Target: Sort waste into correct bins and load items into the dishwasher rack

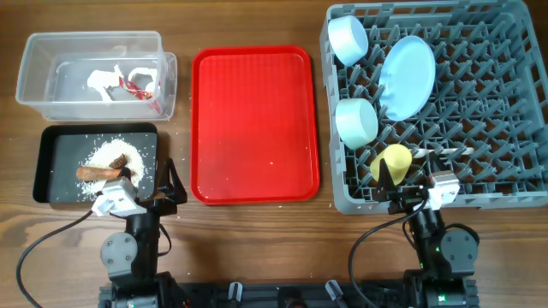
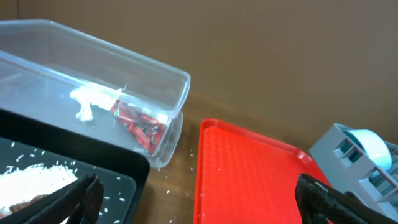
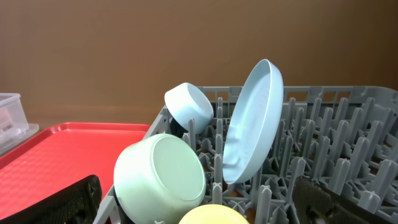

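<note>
Both claws gape empty: left claw (image 1: 170,184) beside the black tray (image 1: 41,162), right claw (image 1: 398,190) at the dishwasher rack (image 1: 514,103). Withdrawn carelessly, its finger could topple the yellow cup (image 1: 394,159) perched at the rack's near edge.

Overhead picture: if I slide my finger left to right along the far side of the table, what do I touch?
The clear tub → red tray → grey rack, and inside it the light blue bowl, then the light blue plate.
</note>
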You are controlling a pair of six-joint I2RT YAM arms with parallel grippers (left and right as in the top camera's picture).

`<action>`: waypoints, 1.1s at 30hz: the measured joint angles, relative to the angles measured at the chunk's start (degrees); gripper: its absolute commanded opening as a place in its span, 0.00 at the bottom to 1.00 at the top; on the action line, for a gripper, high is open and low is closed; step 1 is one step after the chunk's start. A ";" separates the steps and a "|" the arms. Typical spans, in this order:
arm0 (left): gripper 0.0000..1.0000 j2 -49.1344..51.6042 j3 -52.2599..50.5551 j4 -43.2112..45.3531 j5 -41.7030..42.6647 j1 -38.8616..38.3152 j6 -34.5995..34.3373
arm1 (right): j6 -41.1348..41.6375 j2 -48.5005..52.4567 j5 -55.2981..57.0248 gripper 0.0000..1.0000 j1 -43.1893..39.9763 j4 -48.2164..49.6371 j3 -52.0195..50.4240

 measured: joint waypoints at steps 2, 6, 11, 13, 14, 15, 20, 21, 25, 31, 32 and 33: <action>1.00 0.00 0.00 0.00 0.00 -0.35 0.00 | 0.00 0.00 0.00 1.00 0.00 0.00 0.00; 1.00 0.00 0.00 0.00 0.20 -0.66 0.00 | 0.00 0.00 0.00 1.00 0.00 0.00 0.00; 1.00 0.00 0.00 0.00 0.20 -0.66 0.00 | 0.00 0.00 0.00 1.00 0.00 0.00 0.00; 1.00 0.00 0.00 0.00 0.20 -0.66 0.00 | 0.00 0.00 0.00 1.00 0.00 0.00 0.00; 1.00 0.00 0.00 0.00 0.20 -0.66 0.00 | 0.00 0.00 0.00 1.00 0.00 0.00 0.00; 1.00 0.00 0.00 0.00 0.20 -0.66 0.00 | 0.00 0.00 0.00 1.00 0.00 0.00 0.00; 1.00 0.00 0.00 0.00 0.20 -0.66 0.00 | 0.00 0.00 0.00 1.00 0.00 0.00 0.00; 1.00 0.00 0.00 0.00 0.20 -0.66 0.00 | 0.00 0.00 0.00 1.00 0.00 0.00 0.00; 1.00 0.00 0.00 0.00 0.20 -0.66 0.02 | 0.00 0.00 0.00 1.00 0.00 0.00 0.00; 1.00 0.00 0.00 0.00 0.20 -0.66 0.02 | 0.00 0.00 0.00 1.00 0.00 0.00 0.00; 1.00 0.00 0.00 0.00 0.20 -0.66 0.00 | 0.00 0.00 0.00 1.00 0.00 0.00 0.00; 1.00 0.00 0.00 0.00 0.20 -0.66 0.00 | 0.00 0.00 0.00 1.00 0.00 0.00 0.00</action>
